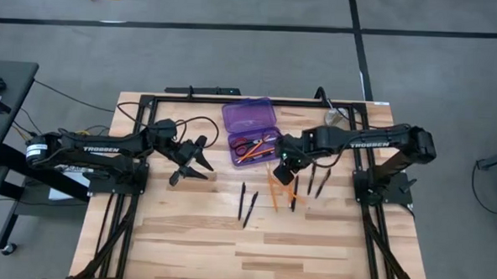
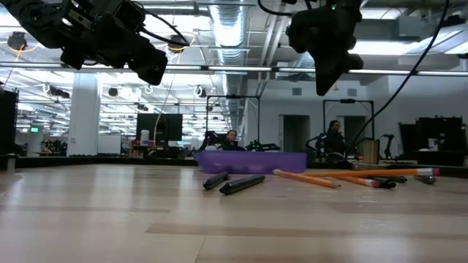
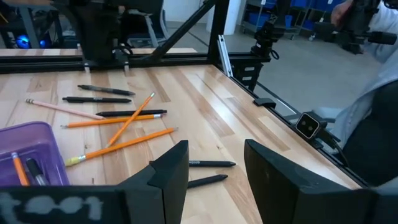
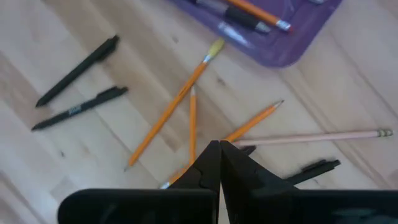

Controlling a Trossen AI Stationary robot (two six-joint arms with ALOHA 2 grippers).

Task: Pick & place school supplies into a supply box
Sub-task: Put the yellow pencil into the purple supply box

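High view showed the purple pencil case [image 1: 249,123] open at 12 o'clock of table centre, scissors [image 1: 247,144] and pencils inside. At its 4 o'clock the right gripper [image 1: 286,172], fingers pressed together and empty, hung over loose orange pencils [image 1: 277,189]. At 9 o'clock the left gripper [image 1: 195,162] waited, fingers spread

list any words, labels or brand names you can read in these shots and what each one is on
"TROSSEN" on the left arm, high view.
"TROSSEN" on the right arm, high view.
White print on one black pen, right wrist view: too small to read.
White marks on the left gripper body at the edge of the left wrist view: blurred, unreadable.
Nothing readable on the purple box or the orange pencils.
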